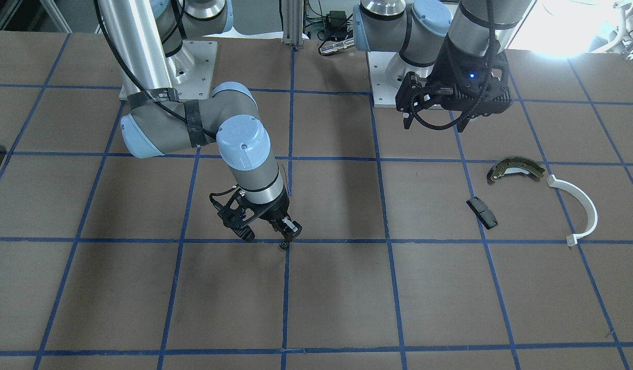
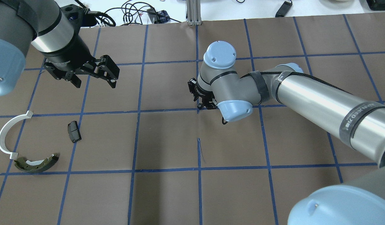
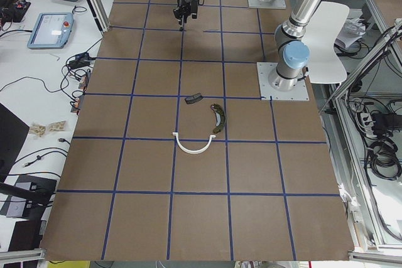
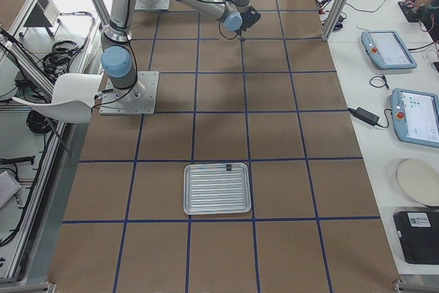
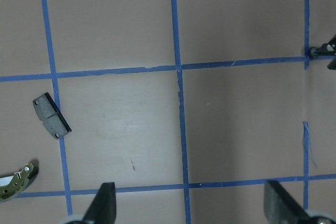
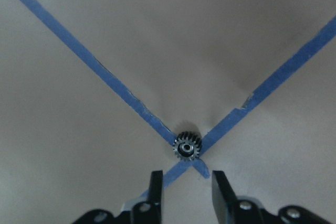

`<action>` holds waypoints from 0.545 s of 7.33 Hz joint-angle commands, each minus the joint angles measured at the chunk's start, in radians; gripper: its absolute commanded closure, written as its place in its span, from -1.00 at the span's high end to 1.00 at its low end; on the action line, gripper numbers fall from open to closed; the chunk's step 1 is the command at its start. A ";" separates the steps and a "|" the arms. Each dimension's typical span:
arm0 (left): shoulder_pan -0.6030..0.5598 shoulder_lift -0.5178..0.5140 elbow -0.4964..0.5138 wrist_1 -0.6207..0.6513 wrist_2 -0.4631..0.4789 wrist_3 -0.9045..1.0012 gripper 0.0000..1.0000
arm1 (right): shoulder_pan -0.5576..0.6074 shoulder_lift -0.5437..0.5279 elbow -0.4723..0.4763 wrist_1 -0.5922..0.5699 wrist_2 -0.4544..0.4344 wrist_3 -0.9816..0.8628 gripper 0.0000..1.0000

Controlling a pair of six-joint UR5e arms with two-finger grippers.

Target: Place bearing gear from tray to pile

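Observation:
The bearing gear [image 6: 187,147], small, black and toothed, lies flat on the brown table where two blue tape lines cross [image 1: 284,245] [image 2: 199,106]. My right gripper [image 6: 186,184] hangs just above it, jaws a little apart, with the gear beyond the fingertips and not held. The pile lies far off: an olive brake shoe [image 1: 514,169], a white half-ring [image 1: 578,205] and a black pad [image 1: 482,211]. My left gripper [image 2: 95,82] hovers open and empty near the pile. The silvery tray [image 4: 217,188] sits at the table's right end.
A small dark part [image 4: 228,167] lies at the tray's far edge. The arm base plates [image 1: 193,67] stand at the robot's side of the table. The table is brown with a blue tape grid.

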 commanded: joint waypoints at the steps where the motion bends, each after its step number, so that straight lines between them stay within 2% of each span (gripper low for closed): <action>1: 0.000 -0.004 -0.001 0.000 -0.002 -0.002 1.00 | -0.075 -0.015 0.006 0.051 -0.042 -0.232 1.00; 3: -0.001 -0.048 0.015 0.026 -0.028 -0.024 0.97 | -0.235 -0.137 0.014 0.306 -0.085 -0.670 0.93; 4: -0.012 -0.117 0.016 0.122 -0.036 -0.053 1.00 | -0.334 -0.205 0.014 0.408 -0.148 -0.888 0.90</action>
